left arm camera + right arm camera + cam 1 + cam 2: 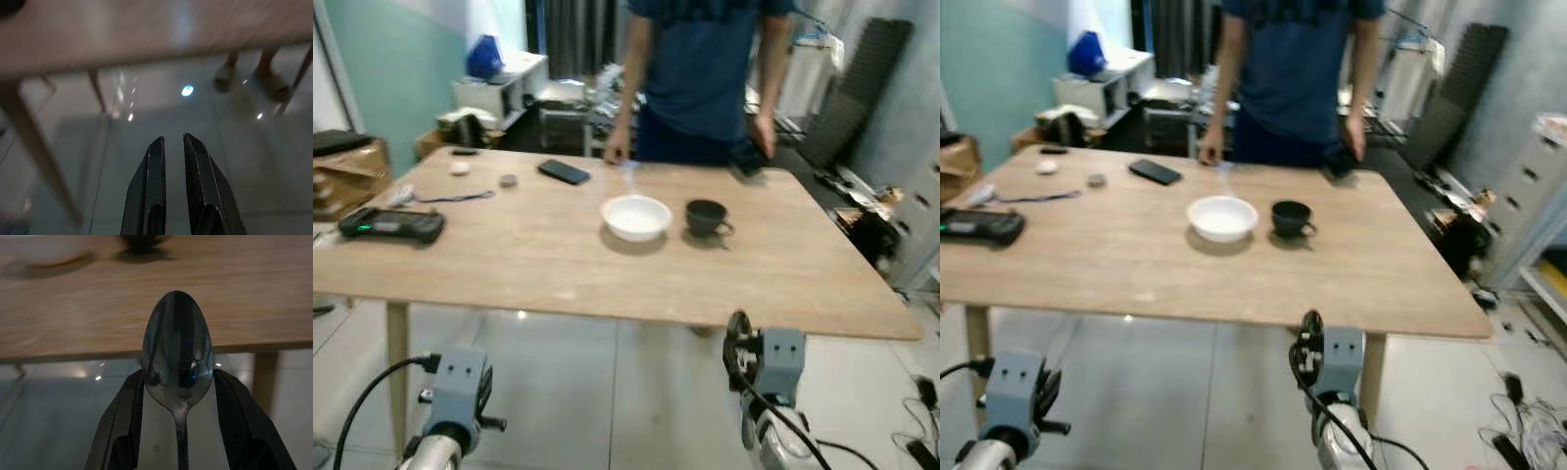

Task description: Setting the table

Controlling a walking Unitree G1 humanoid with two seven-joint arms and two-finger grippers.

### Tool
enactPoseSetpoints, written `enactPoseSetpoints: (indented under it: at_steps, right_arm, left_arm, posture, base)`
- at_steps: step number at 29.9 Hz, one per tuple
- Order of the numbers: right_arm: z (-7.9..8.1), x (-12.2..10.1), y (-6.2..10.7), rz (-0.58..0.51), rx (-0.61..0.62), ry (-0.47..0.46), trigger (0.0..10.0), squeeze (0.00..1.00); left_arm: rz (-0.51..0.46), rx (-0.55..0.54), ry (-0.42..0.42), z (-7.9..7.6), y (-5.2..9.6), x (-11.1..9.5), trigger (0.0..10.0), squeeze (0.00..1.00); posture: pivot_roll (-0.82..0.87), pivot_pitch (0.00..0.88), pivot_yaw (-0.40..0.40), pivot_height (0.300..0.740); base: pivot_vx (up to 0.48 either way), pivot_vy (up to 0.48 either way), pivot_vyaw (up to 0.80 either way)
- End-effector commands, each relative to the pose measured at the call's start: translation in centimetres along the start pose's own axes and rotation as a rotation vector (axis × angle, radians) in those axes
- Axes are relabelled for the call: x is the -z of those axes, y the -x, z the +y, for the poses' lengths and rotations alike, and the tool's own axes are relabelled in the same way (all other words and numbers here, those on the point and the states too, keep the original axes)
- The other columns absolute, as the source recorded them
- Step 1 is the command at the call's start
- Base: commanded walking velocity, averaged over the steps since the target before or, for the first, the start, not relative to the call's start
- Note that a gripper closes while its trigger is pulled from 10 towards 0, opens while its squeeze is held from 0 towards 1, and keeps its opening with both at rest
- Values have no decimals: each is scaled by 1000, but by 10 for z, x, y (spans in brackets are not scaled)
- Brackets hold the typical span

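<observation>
A white bowl (635,215) and a dark cup (707,216) stand side by side near the middle of the wooden table (558,269). My right gripper (178,382) is shut on a metal spoon (177,350). The spoon's bowl sticks out past the fingertips, just below and in front of the table's near edge. My left gripper (172,141) hangs lower, under the table's edge, pointing at the floor. Its fingers (152,176) are nearly together with nothing between them. Both wrists, left (455,384) and right (775,360), show low in the eye views.
A person in a blue shirt (705,69) stands at the table's far side, hands at its edge. On the table lie a black phone (564,171), a black handheld device (391,225) at the left and small items (460,167). Shelves and clutter stand behind.
</observation>
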State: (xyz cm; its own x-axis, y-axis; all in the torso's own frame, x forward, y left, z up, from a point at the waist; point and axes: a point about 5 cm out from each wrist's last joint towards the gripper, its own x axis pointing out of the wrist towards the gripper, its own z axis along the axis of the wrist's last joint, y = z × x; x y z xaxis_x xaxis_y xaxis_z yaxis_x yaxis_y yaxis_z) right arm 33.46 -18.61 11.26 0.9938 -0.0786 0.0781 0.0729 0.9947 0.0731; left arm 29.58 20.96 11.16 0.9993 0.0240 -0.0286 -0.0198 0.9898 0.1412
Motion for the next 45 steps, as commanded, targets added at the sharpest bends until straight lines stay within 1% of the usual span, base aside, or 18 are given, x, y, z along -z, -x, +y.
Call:
enactPoseSetpoints:
  at_steps: [1,4,5,7,8,9,10,11,13,14,16,17,21,26,37,43,44,45]
  right_arm:
    - [-6,-9,-3,-27,31,-14,10000,0]
    - [-3,-33,-9,-103,46,-48,10000,0]
    - [-3,-33,-9,-103,46,-48,10000,0]
    - [1,-50,-12,-157,46,-71,10000,0]
    - [1,-50,-12,-157,46,-71,10000,0]
    - [8,-67,-13,-223,24,-104,10000,0]
    - [11,-74,-13,-247,3,-116,10000,0]
    - [11,-74,-13,-247,3,-116,10000,0]
    - [21,-84,-12,-277,-52,-137,10000,0]
    - [21,-84,-12,-277,-52,-137,10000,0]
    - [33,-87,-11,-283,-111,-152,10000,0]
    - [33,-87,-11,-283,-111,-152,10000,0]
    - [46,-86,-8,-271,-155,-174,10000,0]
    - [55,-87,-6,-260,-187,-190,10000,0]
    - [56,-88,-4,-244,-196,-192,10000,0]
    - [53,-88,-5,-242,-189,-170,10000,0]
    - [53,-88,-5,-242,-188,-162,10000,0]
    - [50,-88,-5,-240,-189,-95,10000,0]
  left_arm:
    - [5,12,14,-2,1,-1,10000,0]
    - [-41,7,50,-2,-2,-20,10000,0]
    - [-41,7,50,-2,-2,-20,10000,0]
    - [-69,-10,82,0,-4,-33,10000,0]
    - [-69,-10,82,0,-4,-33,10000,0]
    - [-99,-17,89,3,-6,-47,10000,0]
    - [-114,-20,87,4,-6,-52,10000,0]
    - [-114,-20,87,4,-6,-52,10000,0]
    - [-158,-39,64,8,-8,-63,10000,0]
    - [-158,-39,64,8,-8,-63,10000,0]
    - [-188,-69,24,11,-10,-69,10000,0]
    - [-188,-69,24,11,-10,-69,10000,0]
    - [-194,-79,2,11,-10,-71,10000,0]
    - [-183,-74,4,8,-8,-70,10000,0]
    - [-174,-69,-2,7,-7,-71,10000,0]
    - [-175,-62,-7,5,-7,-72,10000,0]
    - [-172,-57,-2,4,-7,-72,10000,0]
    - [-171,-34,8,2,-5,-72,10000,0]
  posture:
    - [60,112,46,740]
    - [59,115,48,740]
    - [59,115,48,740]
    - [60,116,48,740]
    - [60,116,48,740]
    - [62,117,48,740]
    - [63,116,47,740]
    - [63,116,47,740]
    - [64,117,47,740]
    - [64,117,47,740]
    - [66,114,47,740]
    - [66,114,47,740]
    - [72,110,46,740]
    - [76,103,45,740]
    - [80,90,48,740]
    - [81,88,49,740]
    - [82,89,49,740]
    - [81,91,48,740]
  base:
    - [0,0,-756]
    - [0,0,-763]
    - [0,0,-763]
    - [0,0,-775]
    - [0,0,-775]
    - [0,0,0]
    - [0,0,0]
    - [0,0,0]
    - [0,0,0]
    - [0,0,0]
    - [480,0,0]
    - [480,0,0]
    - [480,0,0]
    - [480,0,0]
    - [480,0,0]
    - [480,0,0]
    - [315,0,0]
    - [0,0,0]
